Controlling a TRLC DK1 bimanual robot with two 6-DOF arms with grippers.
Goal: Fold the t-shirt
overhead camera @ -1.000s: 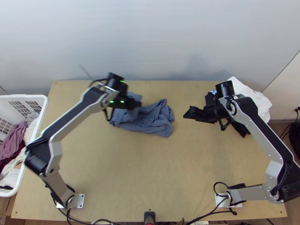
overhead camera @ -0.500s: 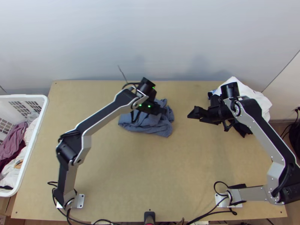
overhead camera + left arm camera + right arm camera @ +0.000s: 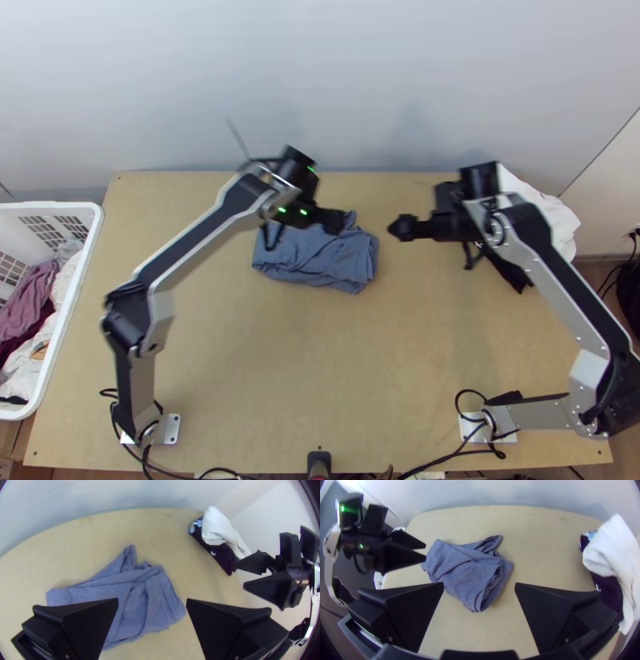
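- See the blue-grey t-shirt (image 3: 308, 260) on the desk (image 3: 320, 360), in the far half and about midway between the left and right edges.
- Find it doubled over in rumpled layers — a compact, uneven bundle with one pointed end sticking out toward the desk's far edge.
- Notice long creases across the top layer, and folded edges stacked along the side toward the desk's right edge.
- Spot the left end effector (image 3: 340, 220) raised over the far part of the t-shirt in the top view; in the left wrist view, see the left end effector (image 3: 152, 601) spread wide.
- Spot the right end effector (image 3: 394, 229) in the air near the t-shirt, on its right side and pointing toward it; in the right wrist view, see the right end effector (image 3: 479, 584) spread wide too.
- Look to the desk's far right corner for a white cloth (image 3: 562, 216) lying partly over a dark garment (image 3: 510, 274) — with a blue-and-white patterned patch (image 3: 590, 534) beside them.
- Find a white laundry basket (image 3: 73, 300) along the desk's left edge, with a mauve garment (image 3: 28, 300) among white cloths (image 3: 24, 372) inside.
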